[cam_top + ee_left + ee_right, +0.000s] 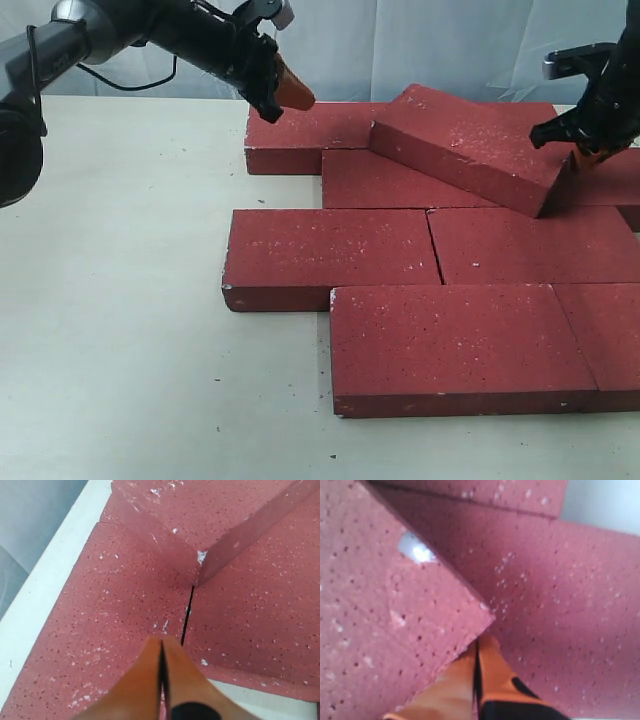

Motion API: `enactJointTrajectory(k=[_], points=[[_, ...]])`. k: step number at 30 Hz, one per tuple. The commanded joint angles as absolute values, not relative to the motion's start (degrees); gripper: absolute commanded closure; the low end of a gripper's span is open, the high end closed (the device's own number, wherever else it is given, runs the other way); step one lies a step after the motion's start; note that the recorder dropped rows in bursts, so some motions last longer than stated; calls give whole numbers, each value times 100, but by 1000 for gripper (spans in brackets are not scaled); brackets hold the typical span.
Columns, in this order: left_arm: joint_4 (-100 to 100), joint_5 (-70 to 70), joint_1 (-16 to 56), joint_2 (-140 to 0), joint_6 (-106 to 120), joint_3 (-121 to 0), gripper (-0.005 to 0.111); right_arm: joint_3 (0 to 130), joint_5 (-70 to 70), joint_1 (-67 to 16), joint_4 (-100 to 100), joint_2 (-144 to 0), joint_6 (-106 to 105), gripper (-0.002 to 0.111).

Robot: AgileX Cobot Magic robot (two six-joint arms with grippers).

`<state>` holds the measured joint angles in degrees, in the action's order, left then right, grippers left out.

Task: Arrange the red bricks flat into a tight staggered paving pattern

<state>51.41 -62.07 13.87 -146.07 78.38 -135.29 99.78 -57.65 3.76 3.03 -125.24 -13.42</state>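
Note:
Several dark-red bricks lie flat in staggered rows on the table; the nearest (460,345) is at the front. One tilted brick (470,145) rests askew on top of the back rows, its left end raised. My left gripper (297,97) is shut with nothing in it, hovering just above the back-left brick (300,135); the left wrist view has its orange tips (161,642) over the seam (189,611) near the tilted brick's corner (200,556). My right gripper (588,158) is shut and empty, its tips (479,642) pressed against the tilted brick's right corner (485,611).
The cream table (110,300) stretches to the left and front of the bricks. A pale backdrop (400,40) runs behind them. The right-hand bricks reach the edge of the exterior view.

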Motion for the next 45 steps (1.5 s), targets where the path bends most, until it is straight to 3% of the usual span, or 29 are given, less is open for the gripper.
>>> enactJointTrajectory(k=[1,14,29,36,45], points=[[5297,-6137,1384,-14584,7810,-13560,107,9975,-5353,284,154,-12499,-1635,109],[5326,-6150,1384,-14660,7810,-13560,107,9975,-4973,-523,-712,-12499,-2888,109],[5270,-6140,1357,-14645,7810,-13560,107,9975,-4920,-686,-571,-12499,-2888,109],[4396,-4150,1136,-14457,6603,-13560,107,9975,-5119,-686,-434,-12489,-2862,109],[4358,-3318,1276,-15015,7095,-13560,107,9975,-5086,-686,-762,-12489,-2862,109]])
